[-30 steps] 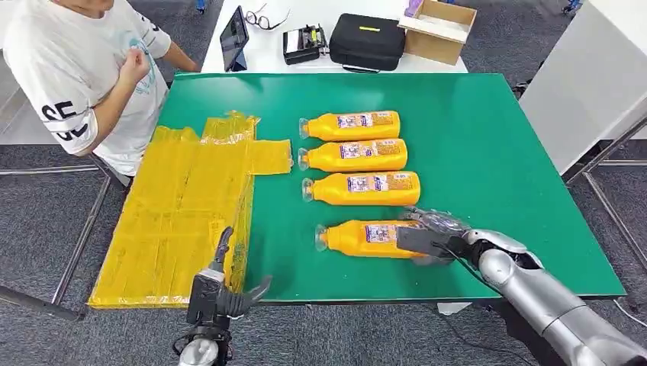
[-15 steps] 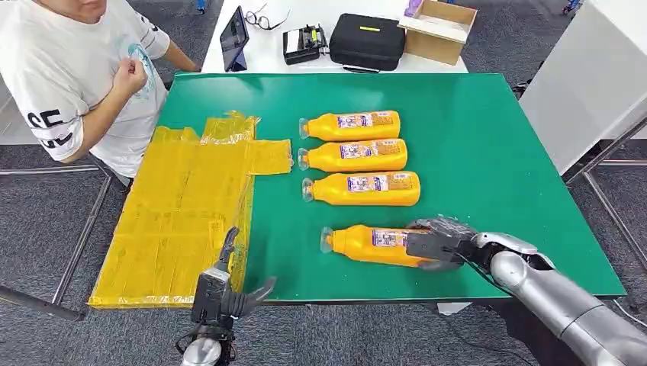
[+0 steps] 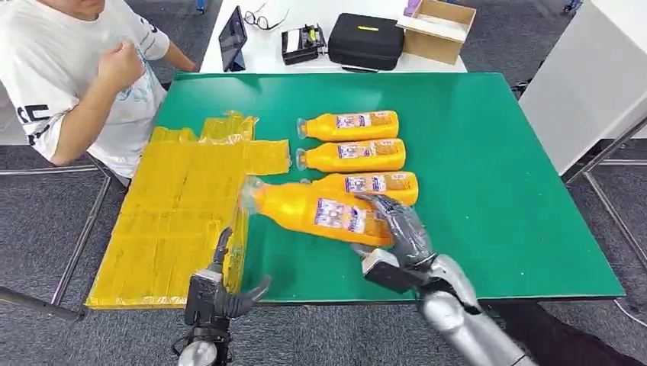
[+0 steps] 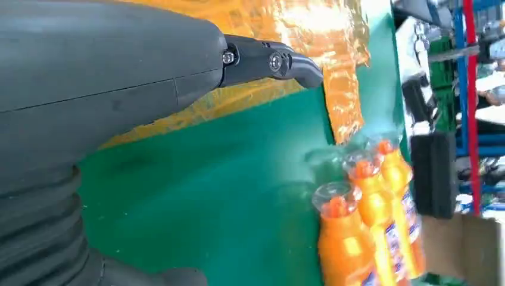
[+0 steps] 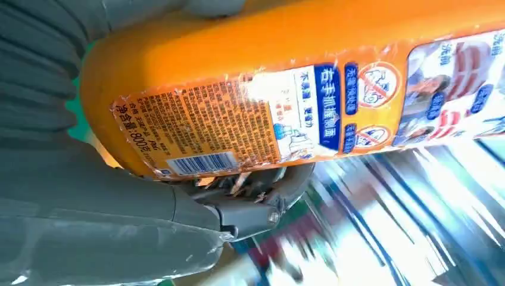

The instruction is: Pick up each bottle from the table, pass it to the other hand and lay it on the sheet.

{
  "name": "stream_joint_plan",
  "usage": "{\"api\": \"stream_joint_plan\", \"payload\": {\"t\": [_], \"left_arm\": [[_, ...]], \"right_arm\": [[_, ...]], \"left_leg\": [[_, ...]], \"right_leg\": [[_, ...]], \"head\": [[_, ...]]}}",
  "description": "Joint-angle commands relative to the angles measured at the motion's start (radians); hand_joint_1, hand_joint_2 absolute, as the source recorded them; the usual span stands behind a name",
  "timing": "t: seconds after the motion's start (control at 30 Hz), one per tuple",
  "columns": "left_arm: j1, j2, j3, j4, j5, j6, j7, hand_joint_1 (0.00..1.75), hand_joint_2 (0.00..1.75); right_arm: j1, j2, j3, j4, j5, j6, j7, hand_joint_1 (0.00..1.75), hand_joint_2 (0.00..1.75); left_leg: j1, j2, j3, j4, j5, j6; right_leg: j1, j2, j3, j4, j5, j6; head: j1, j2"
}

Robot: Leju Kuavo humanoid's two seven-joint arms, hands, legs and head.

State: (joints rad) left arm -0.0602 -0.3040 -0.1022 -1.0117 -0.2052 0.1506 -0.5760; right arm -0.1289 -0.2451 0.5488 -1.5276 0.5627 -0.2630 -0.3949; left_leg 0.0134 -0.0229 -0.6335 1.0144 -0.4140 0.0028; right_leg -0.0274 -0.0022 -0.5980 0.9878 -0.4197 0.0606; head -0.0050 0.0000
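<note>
1. A person (image 3: 69, 76) stands at the far left corner of the green table (image 3: 488, 175), one fist raised to the chest.
2. The yellow sheet (image 3: 175, 213) lies on the left part of the table, running from its near edge toward the far side, its right edge crinkled.
3. My left hand (image 3: 217, 293) hovers at the table's near edge, just beside the sheet's near right corner. It holds nothing and my fingers (image 4: 271, 62) are apart.
4. The bottle (image 3: 320, 213) I hold is orange with a label. It is lifted off the table and tilted, its clear cap pointing left over the sheet's right edge.
5. My right hand (image 3: 400, 229) grips that bottle round its base end, fingers clamped over the top and my thumb (image 5: 262, 208) under the label.
6. 3 more orange bottles lie flat in a row on the middle of the table, caps pointing left: the far bottle (image 3: 347, 125), the middle bottle (image 3: 351, 155), and the near bottle (image 3: 381, 183), which is partly hidden behind the one I hold.
7. On the white table (image 3: 267, 46) beyond sit a tablet (image 3: 233, 34), glasses (image 3: 263, 19), a black case (image 3: 366, 40) and a cardboard box (image 3: 439, 29).
</note>
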Motion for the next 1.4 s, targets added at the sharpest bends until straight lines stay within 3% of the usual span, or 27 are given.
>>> {"api": "stream_joint_plan", "payload": {"t": [0.03, 0.17, 0.27, 0.4, 0.6, 0.73, 1.1, 1.4], "left_arm": [[0.021, 0.011, 0.036, -0.073, 0.016, -0.023, 0.013, 0.00, 1.75], [0.019, 0.013, 0.033, -0.068, 0.018, -0.025, 0.015, 0.00, 1.75], [0.025, 0.012, 0.021, -0.108, 0.048, -0.032, 0.019, 0.00, 1.75], [0.051, 0.026, 0.003, -0.179, 0.105, -0.070, 0.052, 0.00, 1.75], [0.096, 0.088, -0.070, -0.303, 0.311, -0.323, 0.092, 0.00, 1.75], [0.111, 0.134, -0.107, -0.357, 0.400, -0.451, 0.111, 0.00, 1.75], [0.107, 0.137, -0.111, -0.352, 0.418, -0.471, 0.111, 0.00, 1.75], [0.080, 0.126, -0.114, -0.285, 0.433, -0.478, 0.121, 0.00, 1.75]], "right_arm": [[0.062, 0.220, -0.193, -0.175, 0.006, -0.038, -0.028, 1.75, 1.75], [0.064, 0.231, -0.207, -0.161, 0.001, -0.049, -0.057, 1.75, 1.75], [0.084, 0.297, -0.270, -0.178, 0.064, -0.187, -0.080, 1.75, 1.75], [0.118, 0.322, -0.293, -0.176, 0.038, -0.236, -0.088, 1.75, 1.75], [0.147, 0.367, -0.353, -0.031, -0.097, -0.133, -0.156, 1.75, 1.75], [0.158, 0.400, -0.337, 0.097, -0.106, -0.060, -0.187, 1.75, 1.75], [0.161, 0.410, -0.325, 0.112, -0.110, -0.034, -0.187, 1.75, 1.75], [0.122, 0.435, -0.122, 0.369, -0.056, 0.018, -0.215, 1.75, 1.75]], "left_leg": [[0.001, 0.003, 0.004, 0.001, -0.003, 0.001], [-0.002, 0.004, 0.003, -0.001, -0.001, 0.001], [-0.002, 0.004, 0.004, 0.000, -0.002, 0.000], [-0.003, 0.004, 0.006, 0.000, -0.003, 0.001], [-0.002, 0.005, 0.007, -0.001, -0.003, 0.001], [-0.002, 0.007, 0.008, -0.002, -0.003, 0.001], [-0.003, 0.005, 0.006, -0.001, -0.002, 0.001], [-0.002, 0.006, 0.007, -0.002, -0.002, 0.000]], "right_leg": [[0.002, 0.001, 0.005, -0.001, -0.002, -0.003], [-0.003, 0.001, 0.003, -0.001, 0.000, -0.002], [-0.003, 0.002, 0.004, -0.001, 0.000, -0.003], [-0.003, 0.001, 0.007, -0.001, -0.001, -0.004], [-0.002, 0.002, 0.008, -0.003, -0.001, -0.004], [-0.002, 0.003, 0.008, -0.004, 0.000, -0.004], [-0.003, 0.002, 0.007, -0.003, 0.000, -0.003], [-0.002, 0.003, 0.007, -0.003, 0.000, -0.003]], "head": [[0.001, 0.000], [0.001, 0.000], [0.001, 0.000], [0.001, 0.000], [0.001, 0.000], [0.001, 0.000], [0.001, 0.000], [0.001, 0.000]]}}
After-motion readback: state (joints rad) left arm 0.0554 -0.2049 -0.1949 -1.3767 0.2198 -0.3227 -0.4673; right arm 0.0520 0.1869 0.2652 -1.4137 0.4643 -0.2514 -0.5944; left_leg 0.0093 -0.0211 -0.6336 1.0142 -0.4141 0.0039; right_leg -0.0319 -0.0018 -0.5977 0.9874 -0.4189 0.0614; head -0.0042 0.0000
